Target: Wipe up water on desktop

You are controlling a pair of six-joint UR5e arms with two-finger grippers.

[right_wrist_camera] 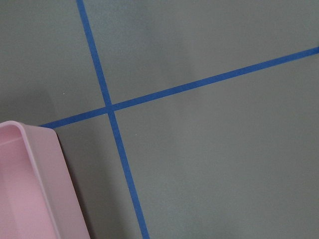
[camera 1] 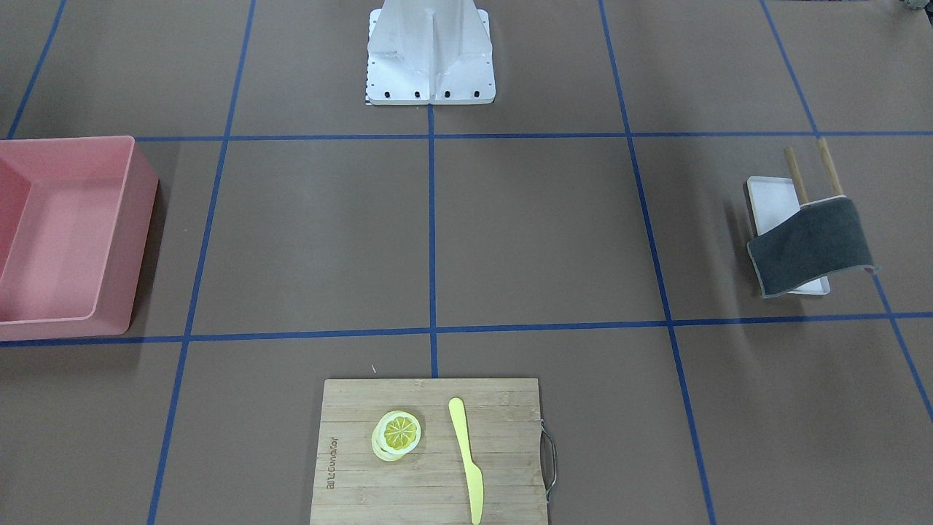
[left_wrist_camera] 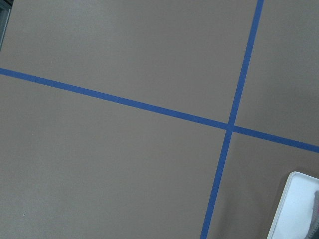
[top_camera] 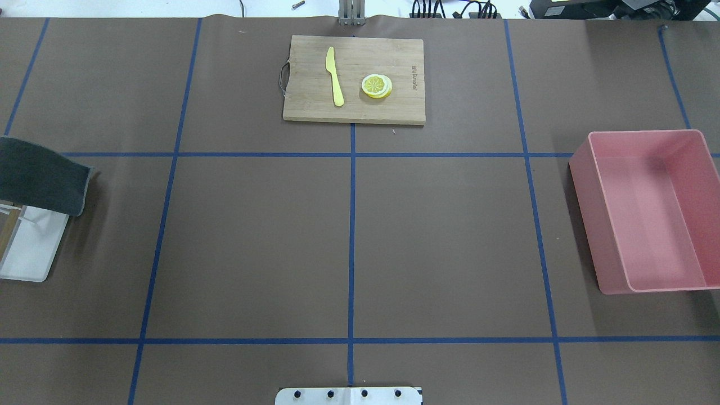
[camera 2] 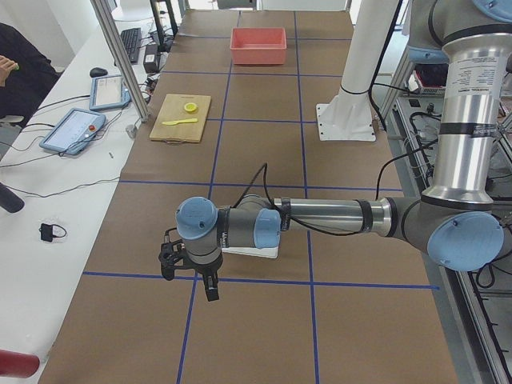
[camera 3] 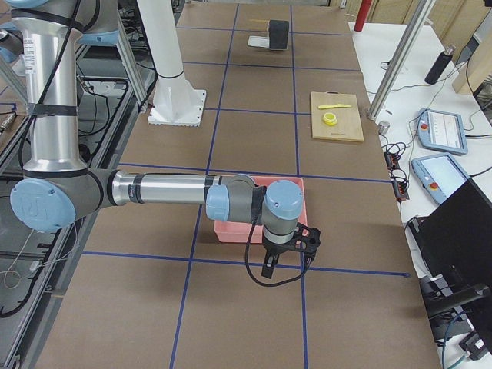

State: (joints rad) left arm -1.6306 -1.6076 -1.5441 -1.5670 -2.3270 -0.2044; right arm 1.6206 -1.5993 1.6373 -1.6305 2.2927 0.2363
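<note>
Scanning the worktop point(top_camera: 253, 236), we see a dark cloth point(top_camera: 39, 174) at nine o'clock; our left tool point(camera 2: 190, 276) and right tool point(camera 3: 286, 263) are both open wide.

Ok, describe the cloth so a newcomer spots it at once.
On the brown desktop with its blue tape grid, go to the end on the robot's left, opposite the pink bin. A white tray there holds a wooden rack, and the cloth is the dark grey fabric draped over it, the only soft thing there.

Silver-tube arms point(camera 2: 320, 216), blue caps point(camera 2: 196, 218), blk cables point(camera 2: 258, 178); left pincer point(camera 2: 211, 291) & right pincer point(camera 3: 269, 270) blk.
</note>
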